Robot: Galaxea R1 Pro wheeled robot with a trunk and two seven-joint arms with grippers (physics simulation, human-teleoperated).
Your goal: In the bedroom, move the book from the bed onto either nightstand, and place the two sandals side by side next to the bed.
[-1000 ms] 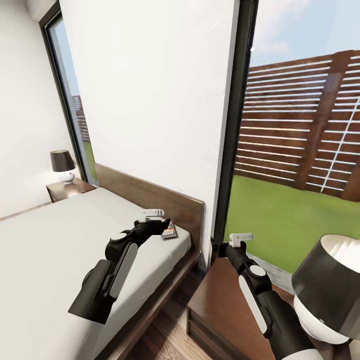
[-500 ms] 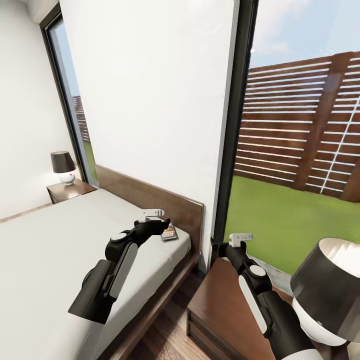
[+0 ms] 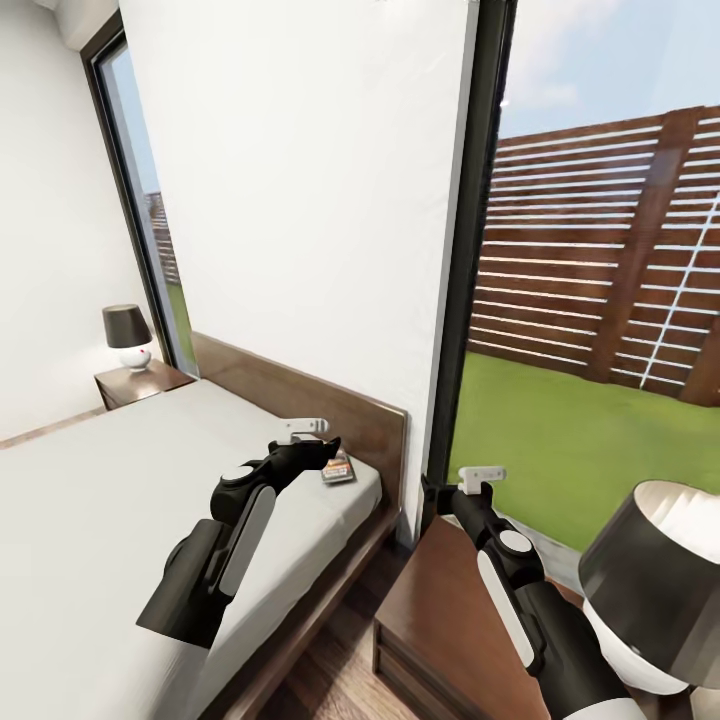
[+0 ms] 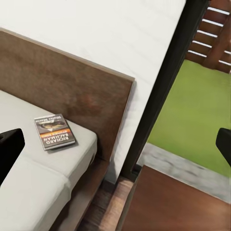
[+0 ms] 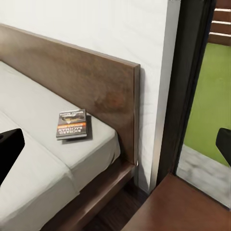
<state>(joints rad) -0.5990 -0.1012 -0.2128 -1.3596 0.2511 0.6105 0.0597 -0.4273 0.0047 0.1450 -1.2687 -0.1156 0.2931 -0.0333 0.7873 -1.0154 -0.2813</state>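
the bedroom has white walls and a brown wood-plank floor. tall black-framed glass shows a green lawn and a brown slat fence under a pale sky. the bed fills the lower left of the head view: a pale grey-white mattress on a dark brown frame, with a plain dark brown headboard flat against the wall. a glossy reddish-brown nightstand stands just beside the bed's near corner, below the glass, and carries a lamp with a dark shade and white base. a second nightstand sits at the far side of the bed with a smaller lamp of the same kind.

the book lies flat on the mattress near the headboard, close to the corner by the nearer nightstand. it is a small thin paperback with a dark grey cover, a picture at one end, an orange band across it and white lettering. nothing touches it.

the left end effector hangs in the air well short of the book, above its level; the fingers are black, and it cannot be told whether they are apart or together. the right end effector is held over the nearer nightstand, in front of the glass, and its state cannot be told either.
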